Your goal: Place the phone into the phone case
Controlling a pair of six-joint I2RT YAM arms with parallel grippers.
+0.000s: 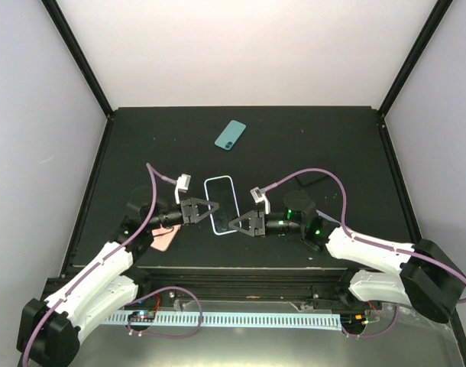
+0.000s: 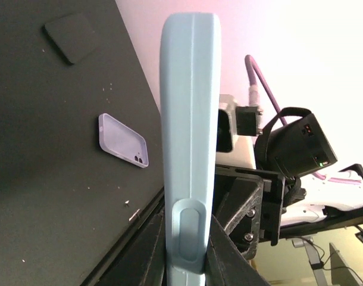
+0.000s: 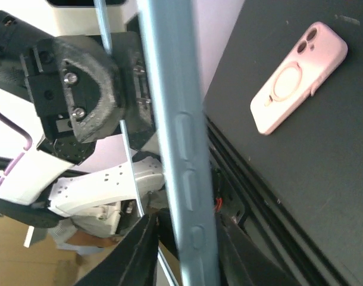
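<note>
Blk table (image 1: 309, 145); teal phone (image 1: 230, 134) far-centre; pink phone (image 3: 297, 77) near-left; lavender case (image 2: 123, 140) lying flat, inside up.

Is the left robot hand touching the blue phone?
Touching. In the left wrist view the left gripper pinches the blue phone, fingers against both sides.

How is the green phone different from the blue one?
The green phone lies on the table; the blue phone is clamped between the left gripper and right gripper. The green phone shows its coloured back; the blue phone shows a dark face, pale rim. Both are slim rectangles.
</note>
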